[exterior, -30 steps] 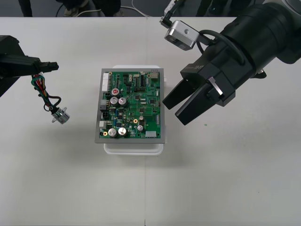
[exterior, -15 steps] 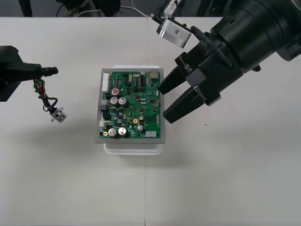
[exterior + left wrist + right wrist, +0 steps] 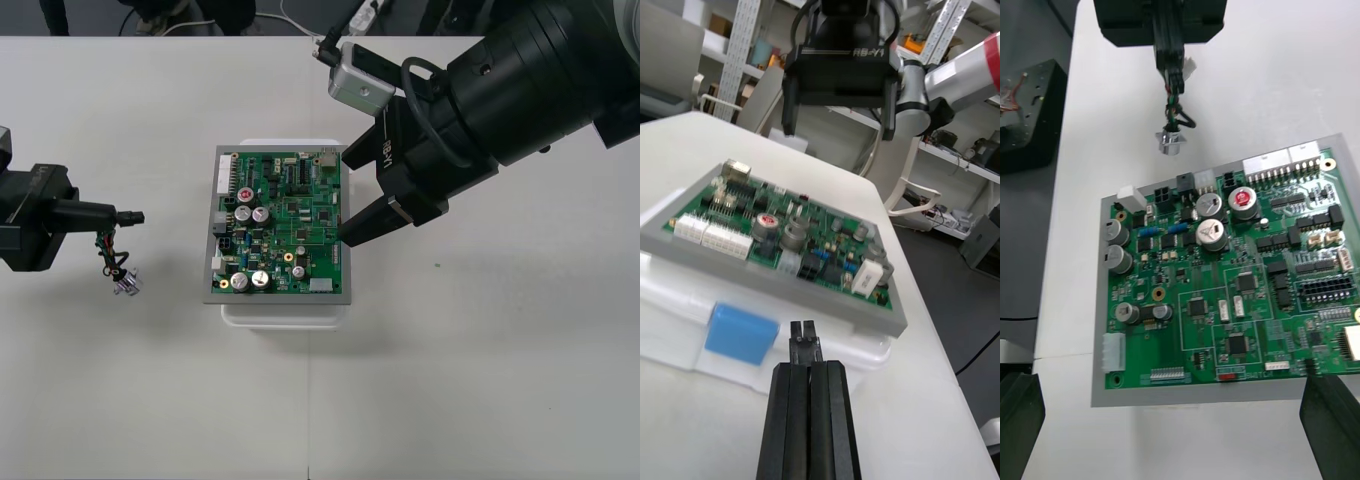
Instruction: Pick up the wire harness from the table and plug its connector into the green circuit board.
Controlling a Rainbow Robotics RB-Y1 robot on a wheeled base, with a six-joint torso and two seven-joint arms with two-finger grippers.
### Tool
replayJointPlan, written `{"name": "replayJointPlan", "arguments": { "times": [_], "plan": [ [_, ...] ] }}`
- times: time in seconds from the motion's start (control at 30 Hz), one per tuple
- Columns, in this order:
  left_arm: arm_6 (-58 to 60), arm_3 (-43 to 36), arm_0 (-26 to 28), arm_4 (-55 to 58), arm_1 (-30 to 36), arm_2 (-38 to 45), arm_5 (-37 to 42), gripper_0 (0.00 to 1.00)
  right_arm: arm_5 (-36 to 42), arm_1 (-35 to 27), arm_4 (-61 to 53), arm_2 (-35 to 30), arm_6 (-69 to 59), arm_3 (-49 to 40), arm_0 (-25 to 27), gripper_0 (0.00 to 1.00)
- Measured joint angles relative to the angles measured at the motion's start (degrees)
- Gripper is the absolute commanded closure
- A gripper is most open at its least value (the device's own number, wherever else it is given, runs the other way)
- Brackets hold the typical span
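Harness (image 3: 112, 255) lifted, plug (image 3: 128, 215) pinched by left gripper (image 3: 100, 212) | not yet in board (image 3: 285, 230) | right gripper (image 3: 355, 215) wide over board

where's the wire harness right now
In the front view the wire harness hangs from the left gripper, which is shut on its plug, just left of the green circuit board; its metal socket dangles at the wires' end.

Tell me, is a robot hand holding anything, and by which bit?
The left gripper holds the wire harness by its black plug; the wires and metal socket dangle below. The right gripper is open and holds nothing.
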Motion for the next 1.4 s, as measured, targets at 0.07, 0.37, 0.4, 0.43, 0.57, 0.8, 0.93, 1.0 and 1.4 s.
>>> {"name": "replayJointPlan", "arguments": {
  "times": [0.07, 0.37, 0.4, 0.43, 0.57, 0.8, 0.93, 1.0, 1.4],
  "plan": [
    [-0.8, 1.6, -0.5, 0.0, 0.0, -1.5, 0.0, 1.00, 0.0, 0.5, 2.1, -0.5, 0.0, -1.6, 0.5, 0.00],
    [-14.7, 3.0, -1.8, 0.0, 0.1, -5.4, 0.0, 1.00, 0.0, 1.6, 10.6, -0.7, 0.3, -8.3, 2.0, 0.00],
    [-16.0, 3.3, -2.0, 0.1, 0.1, -5.9, 0.0, 1.00, 0.0, 2.0, 11.6, -0.7, 0.6, -9.1, 2.1, 0.00],
    [-16.8, 3.7, -2.2, 0.2, 0.1, -6.6, 0.0, 1.00, 0.0, 2.3, 12.5, -0.7, 1.2, -9.9, 2.1, 0.00],
    [-17.2, 5.2, -3.7, 1.9, 0.1, -10.3, 0.0, 1.00, 0.0, 3.4, 15.3, -0.7, 2.3, -12.2, 2.1, 0.00],
    [-17.7, 6.8, -6.5, 6.6, 0.1, -16.4, 0.0, 1.00, 0.0, 5.5, 21.6, -0.7, 2.4, -14.2, 2.1, 0.00],
    [-18.8, 6.8, -6.7, 9.0, 0.1, -17.9, 0.0, 1.00, -0.1, 6.4, 25.4, -0.4, 2.6, -16.3, 2.5, 0.00],
    [-19.2, 6.7, -6.7, 9.2, 0.1, -18.0, 0.0, 1.00, -0.1, 6.4, 28.2, 0.4, 2.9, -17.5, 2.9, 0.00],
    [-19.7, 3.5, -7.3, 9.5, 0.2, -18.0, 0.0, 1.00, -0.1, 6.2, 35.2, 7.1, 3.0, -20.0, 3.9, 0.00]
  ]
}}
